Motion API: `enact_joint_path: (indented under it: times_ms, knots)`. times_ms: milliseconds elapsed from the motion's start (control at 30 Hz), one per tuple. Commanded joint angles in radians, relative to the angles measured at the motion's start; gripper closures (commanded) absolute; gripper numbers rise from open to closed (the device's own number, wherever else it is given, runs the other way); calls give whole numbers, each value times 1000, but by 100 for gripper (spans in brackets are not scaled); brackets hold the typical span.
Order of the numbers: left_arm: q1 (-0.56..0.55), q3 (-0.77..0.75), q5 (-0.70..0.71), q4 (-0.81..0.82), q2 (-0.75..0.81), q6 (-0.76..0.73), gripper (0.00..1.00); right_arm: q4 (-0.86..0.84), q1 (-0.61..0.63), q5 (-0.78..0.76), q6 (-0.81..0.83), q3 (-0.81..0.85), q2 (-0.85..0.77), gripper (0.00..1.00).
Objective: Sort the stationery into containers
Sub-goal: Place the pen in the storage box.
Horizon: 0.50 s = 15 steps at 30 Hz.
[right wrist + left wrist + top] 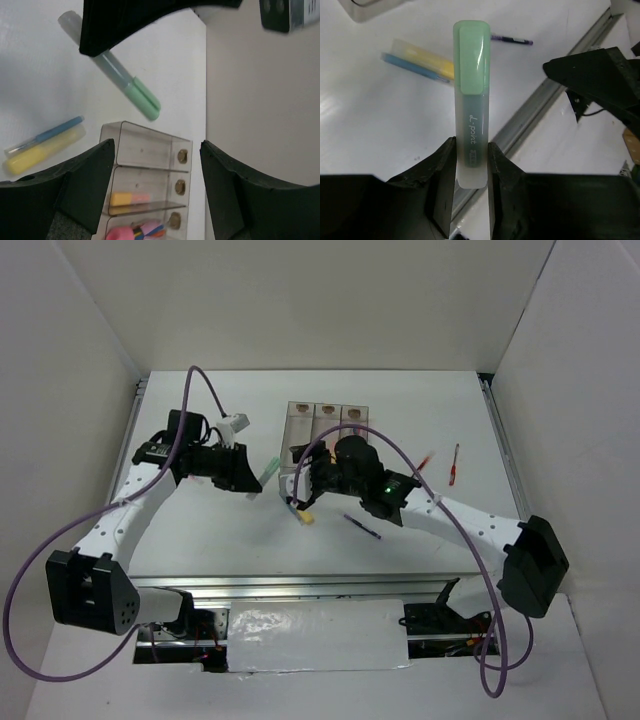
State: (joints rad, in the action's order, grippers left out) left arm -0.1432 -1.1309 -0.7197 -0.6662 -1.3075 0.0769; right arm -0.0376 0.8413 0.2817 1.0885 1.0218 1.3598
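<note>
My left gripper (pixel 248 478) (pixel 471 146) is shut on the lower end of a green highlighter (pixel 471 85) (pixel 268 469) and holds it above the table, left of the containers. The three joined clear containers (pixel 325 418) (pixel 145 150) stand at the back centre. The right wrist view shows the farthest one empty, an orange-yellow and pink marker (pixel 129 199) in the middle one, and a fat pink-and-purple one (pixel 137 233) in the third. My right gripper (pixel 303 483) (pixel 157 185) is open and empty over the containers. The green highlighter also shows there (pixel 135 95).
A yellow marker (pixel 304 513) (pixel 427 59) and a blue pen (pixel 412 67) (pixel 50 134) lie side by side in front of the containers. A dark purple pen (pixel 362 527) (pixel 512 40) lies nearer. Two thin red pens (pixel 454 464) lie at the right.
</note>
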Motion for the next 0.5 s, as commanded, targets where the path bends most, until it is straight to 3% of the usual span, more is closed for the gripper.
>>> enact_joint_path:
  times_ms: [0,333,467]
  knots:
    - [-16,5,-80,-107,20,-35,100,-110,50,40,123,35,30,25]
    - [-58,-30,-113,-127,22,-11,99,-50,130,77,300,0,76,29]
    - [-75,-30,-107,-118,20,-2,96,-8,142,80,326,27,113,37]
